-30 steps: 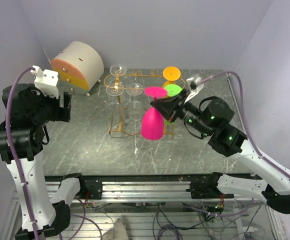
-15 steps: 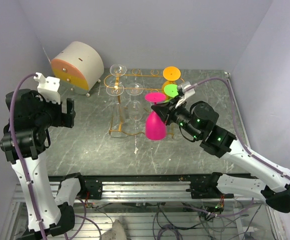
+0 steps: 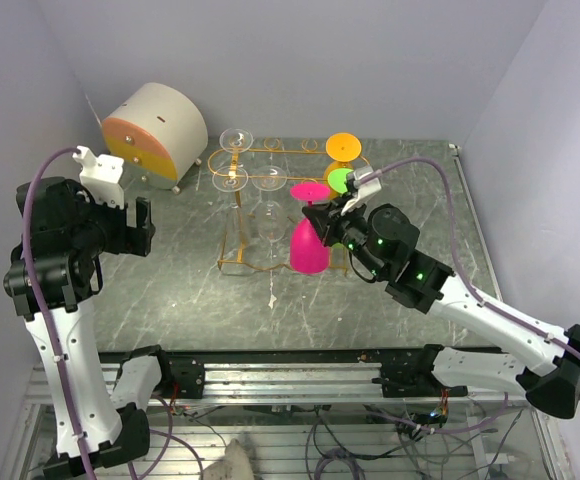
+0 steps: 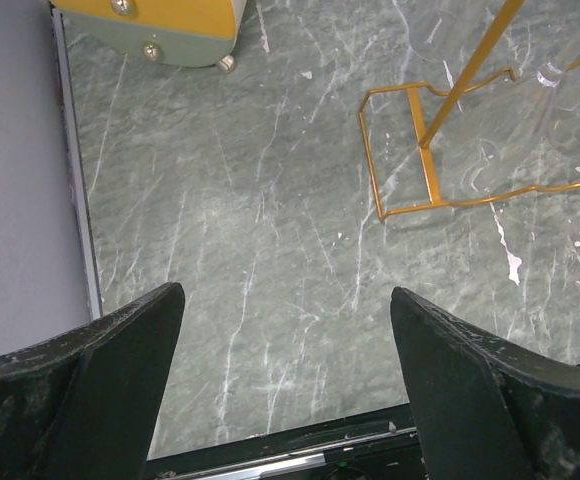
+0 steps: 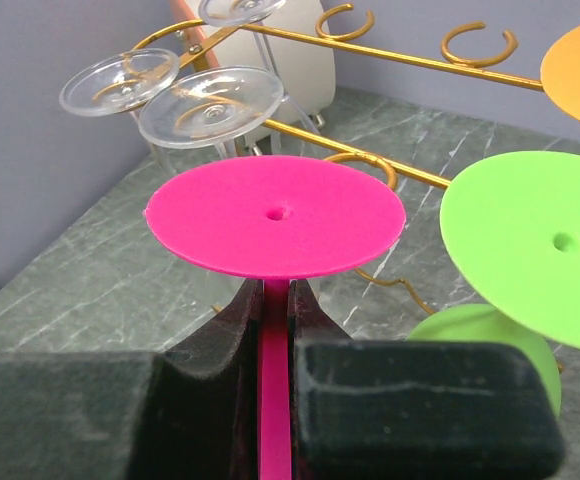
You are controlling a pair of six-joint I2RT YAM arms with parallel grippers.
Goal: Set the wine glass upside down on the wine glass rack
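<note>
right jaws are pinching the stem of the pink wine glass [image 3: 308,250], closing on it just under the foot, and in the right wrist view the two dark fingers [image 5: 220,335] are pressing on the thin pink stem from either side. the glass is hanging upside down, bowl pointing at the desk [image 3: 170,280], flat round foot facing up. it is sitting at the near right side of the wine glass rack [image 3: 280,152], right beside the green glass [image 3: 342,180], whose foot is showing just to the right of the pink one. whether the pink foot is touching the gold wire, cannot tell. farther back an orange glass [image 3: 343,147] is hanging at the far right of the rack, and three clear glasses [image 3: 230,178] are hanging on the left half. over on the left, the left jaws are standing spread wide, fingers [image 4: 90,370] well apart above the marbled desk, near the rack's base. a beige drum-shaped box [image 3: 155,128] is sitting at the far left corner.
</note>
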